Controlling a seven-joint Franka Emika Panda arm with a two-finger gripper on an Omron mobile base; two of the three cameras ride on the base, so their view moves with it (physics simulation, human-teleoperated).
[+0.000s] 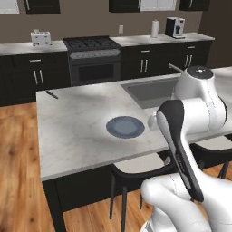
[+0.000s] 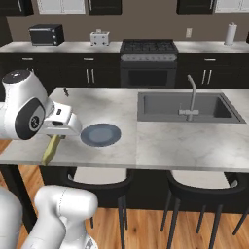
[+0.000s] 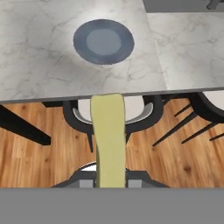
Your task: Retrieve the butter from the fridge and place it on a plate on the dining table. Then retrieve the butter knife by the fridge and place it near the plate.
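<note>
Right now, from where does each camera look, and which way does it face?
Left base view: behind the arm's left, facing the dining table; white arm lower right.
Right base view: behind its right, facing the sink; arm lower left.
Hand view: along the gripper, which holds the butter.
All share the plate.

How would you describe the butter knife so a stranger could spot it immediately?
Find the marble dining table with the inset sink. Go to its far left corner, well away from the blue-grey plate. The butter knife lies there alone: small, slim and dark against pale stone.
</note>
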